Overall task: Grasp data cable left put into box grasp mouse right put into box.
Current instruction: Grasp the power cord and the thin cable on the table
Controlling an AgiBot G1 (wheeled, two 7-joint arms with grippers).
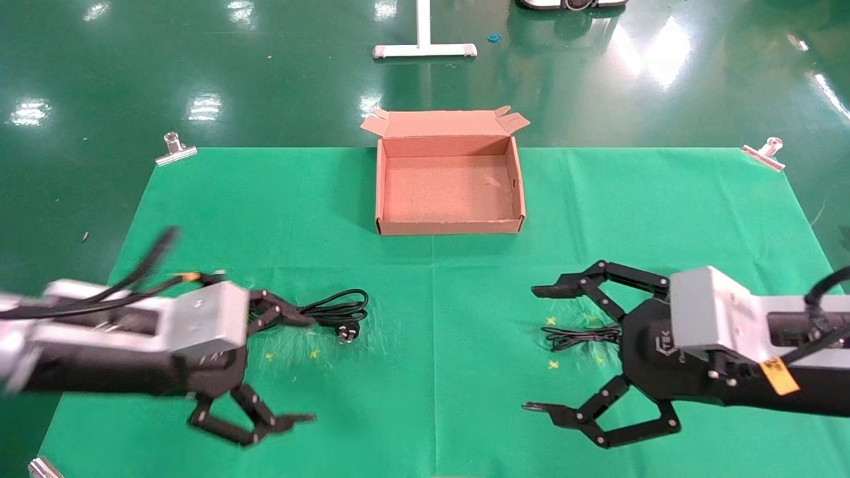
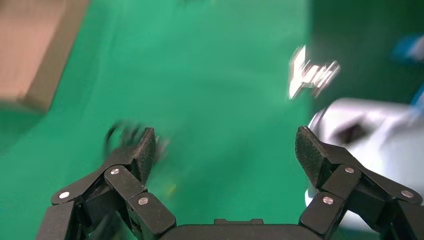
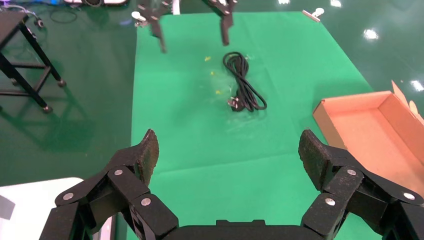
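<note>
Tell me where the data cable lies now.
In the head view the data cable lies coiled on the green cloth, left of centre, beside the open left gripper.

Both grippers (image 1: 292, 368) (image 1: 541, 348) over the cloth, jaws spread

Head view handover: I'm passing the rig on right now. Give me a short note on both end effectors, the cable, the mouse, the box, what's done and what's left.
Left end effector: open, empty, over the cloth beside the data cable.
Right end effector: open, empty, above the thin bundled mouse cord; no mouse body is in view.
Box: at the far middle of the green cloth, lid flap open, nothing inside.
Done: nothing packed.
Left: grasp the cable with the left, box it; then the mouse with the right.
</note>
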